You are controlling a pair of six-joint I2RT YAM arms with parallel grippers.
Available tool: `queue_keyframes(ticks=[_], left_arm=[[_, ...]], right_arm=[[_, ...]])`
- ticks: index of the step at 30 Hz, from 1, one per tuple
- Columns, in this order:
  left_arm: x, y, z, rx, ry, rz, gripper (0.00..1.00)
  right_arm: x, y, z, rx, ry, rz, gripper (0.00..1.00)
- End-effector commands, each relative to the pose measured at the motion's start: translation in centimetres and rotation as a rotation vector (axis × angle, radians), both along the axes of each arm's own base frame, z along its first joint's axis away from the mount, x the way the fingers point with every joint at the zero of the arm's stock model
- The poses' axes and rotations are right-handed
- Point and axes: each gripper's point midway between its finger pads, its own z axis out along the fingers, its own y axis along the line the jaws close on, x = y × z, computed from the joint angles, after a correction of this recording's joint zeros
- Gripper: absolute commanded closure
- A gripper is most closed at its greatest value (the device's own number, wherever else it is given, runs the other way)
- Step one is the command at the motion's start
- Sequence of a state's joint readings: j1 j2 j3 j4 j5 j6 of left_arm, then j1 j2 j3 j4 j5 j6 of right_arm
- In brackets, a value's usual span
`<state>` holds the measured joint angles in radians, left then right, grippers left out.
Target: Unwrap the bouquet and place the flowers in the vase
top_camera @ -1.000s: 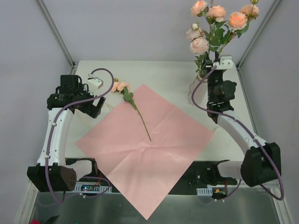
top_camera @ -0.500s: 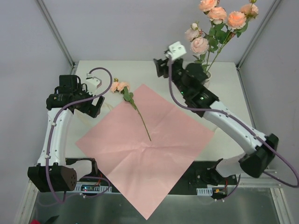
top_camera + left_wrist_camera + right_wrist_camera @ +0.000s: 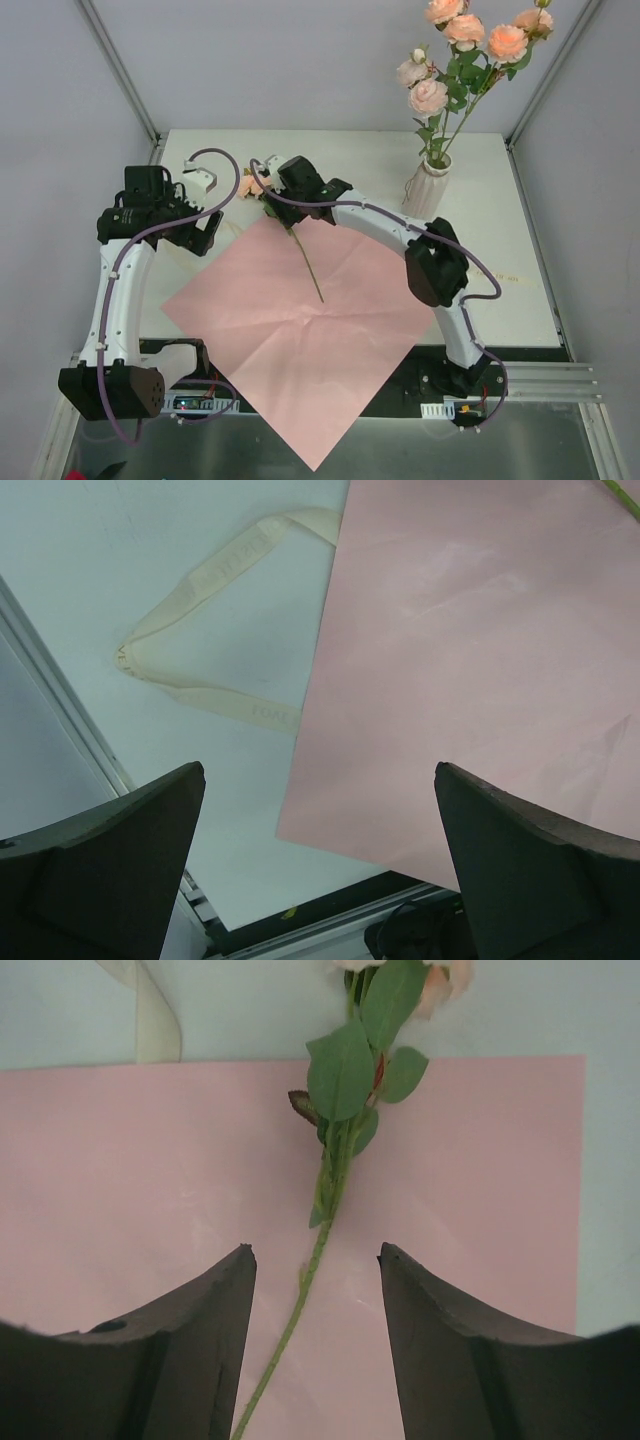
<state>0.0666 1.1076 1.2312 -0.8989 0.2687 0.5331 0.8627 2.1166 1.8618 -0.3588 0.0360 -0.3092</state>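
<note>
1. Currently I see the pink paper point(image 3: 300, 340) lying flat and unfolded on the counter point(image 3: 360, 150). It is turned like a diamond, and its near corner reaches past the counter's front edge.
2. One rose point(image 3: 305, 258) lies across the far-left part of the paper. Its thin stem runs from near the paper's middle up to the far-left edge. Its peach blooms rest on the counter just beyond that edge.
3. My right hand point(image 3: 272, 190) hangs over the paper's far-left edge, above the rose's leaves. It is released, with its fingers apart. In the right wrist view the stem runs up between them on the paper, and I see neither finger touching it.
4. My left hand point(image 3: 205, 232) sits beside the paper's left edge. It is released too, with the jaws spread as wide as they go and nothing between them.
5. Below the left hand, a cream ribbon point(image 3: 205, 580) lies in a flat loop on the counter just off the paper's left edge, with both ends meeting that edge.
6. Beyond the paper's far-right edge and well apart from it, the vase point(image 3: 428, 190) stands upright. It holds the other roses point(image 3: 450, 70), whose blooms lean away to the right.
</note>
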Motion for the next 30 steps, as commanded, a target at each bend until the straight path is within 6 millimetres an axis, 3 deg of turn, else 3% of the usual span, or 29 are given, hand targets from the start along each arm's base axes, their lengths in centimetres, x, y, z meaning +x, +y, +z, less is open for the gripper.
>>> queue_keyframes(ticks=[1,4,12,17,24,30], left_arm=[[-0.7,0.0,0.1,0.006,-0.02,-0.012,0.01],[-0.8,0.0,0.1,0.008,-0.02,-0.018,0.01],[-0.9,-0.4,-0.2,-0.007,-0.015,-0.031,0.01],[-1.3,-0.4,-0.3,-0.004,-0.017,-0.034,0.01],[-1.8,-0.2,-0.9,0.01,0.0,-0.043,0.01],[-2.1,-0.2,-0.8,0.011,-0.006,-0.041,0.01]], right_arm=[[-0.8,0.1,-1.2,-0.007,0.093,-0.028,0.44],[-1.2,-0.4,-3.6,-0.031,0.13,-0.049,0.44],[-1.4,-0.6,-6.6,-0.084,0.182,-0.064,0.46],[-1.7,-1.1,-9.4,-0.137,0.239,-0.092,0.48],[-2.0,-1.3,-10.9,-0.153,0.27,-0.114,0.52],[-2.2,-1.3,-11.5,-0.157,0.289,-0.123,0.67]])
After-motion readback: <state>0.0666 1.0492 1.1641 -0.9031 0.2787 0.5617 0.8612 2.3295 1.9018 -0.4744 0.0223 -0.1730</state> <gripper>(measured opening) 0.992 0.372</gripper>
